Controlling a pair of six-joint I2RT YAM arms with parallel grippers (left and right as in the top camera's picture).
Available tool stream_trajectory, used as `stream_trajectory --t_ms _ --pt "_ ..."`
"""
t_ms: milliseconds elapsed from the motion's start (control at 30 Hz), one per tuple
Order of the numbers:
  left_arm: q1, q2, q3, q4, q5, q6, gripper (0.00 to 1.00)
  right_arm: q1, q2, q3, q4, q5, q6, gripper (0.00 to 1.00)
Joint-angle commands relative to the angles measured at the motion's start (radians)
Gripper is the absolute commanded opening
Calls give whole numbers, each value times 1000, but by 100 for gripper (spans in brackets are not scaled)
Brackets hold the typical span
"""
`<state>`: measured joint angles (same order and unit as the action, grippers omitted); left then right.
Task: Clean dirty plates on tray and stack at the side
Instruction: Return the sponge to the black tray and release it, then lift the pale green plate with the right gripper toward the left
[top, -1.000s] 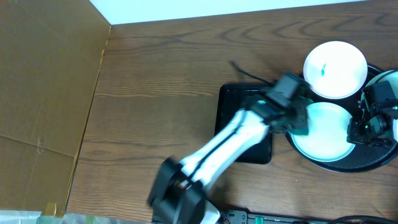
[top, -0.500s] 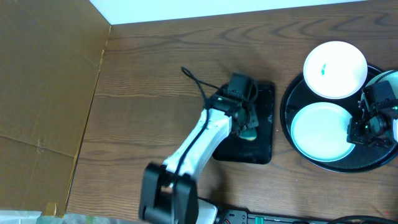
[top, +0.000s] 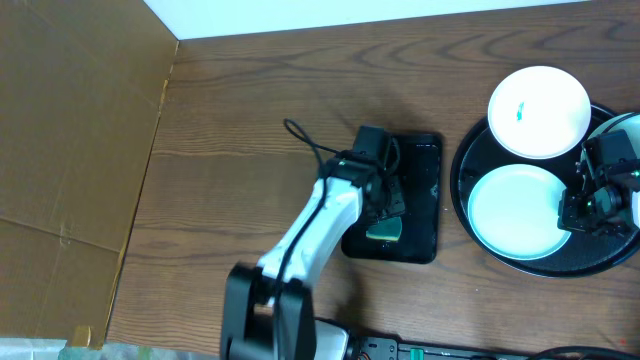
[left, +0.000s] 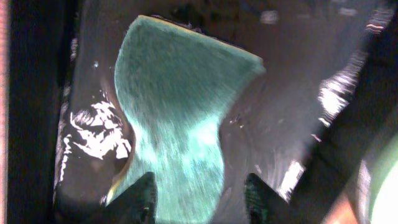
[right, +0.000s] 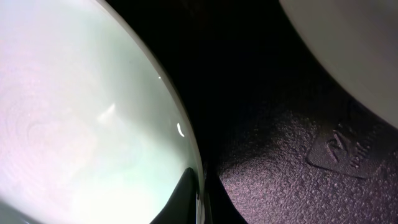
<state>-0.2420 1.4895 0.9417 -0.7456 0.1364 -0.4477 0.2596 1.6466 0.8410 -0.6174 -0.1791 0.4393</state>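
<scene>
The left gripper (left: 202, 190) hangs over the small tray (top: 425, 170), just left of the round tray (top: 461, 170). Its jaws stand apart above a green sponge (left: 180, 118) lying there. A plate (top: 515, 212) lies on the round tray's left side. The right gripper (top: 590, 205), closed, sits at its right rim; whether it pinches the rim I cannot tell. A second plate (top: 538, 95) with a green smear (top: 519, 112) overlaps the round tray's upper rim, and a third plate (top: 625, 128) shows beside it.

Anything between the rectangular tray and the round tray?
Nothing: the overhead view shows only a narrow strip of bare table between the rectangular tray and the round tray.
</scene>
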Motion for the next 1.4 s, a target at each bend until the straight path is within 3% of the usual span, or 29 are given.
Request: stream_trajectory --t_ms 0,267,333,533,1100,1367 --pt "7 -115 41 -31 33 2 52 11 38 -32 23 47 -38 1" --pt "7 -410 40 -92 32 3 76 11 9 -3 -8 16 -44 1" --pt "7 -462 40 -91 32 3 78 11 -12 4 -24 15 -45 1" --pt "7 -526 40 -91 32 2 79 11 -61 71 -107 -92 -160 1" --pt "7 -502 40 -91 32 2 79 11 -97 281 -133 -187 -110 1" --pt "7 -502 40 -91 32 2 79 113 -97 336 48 -221 -39 1"
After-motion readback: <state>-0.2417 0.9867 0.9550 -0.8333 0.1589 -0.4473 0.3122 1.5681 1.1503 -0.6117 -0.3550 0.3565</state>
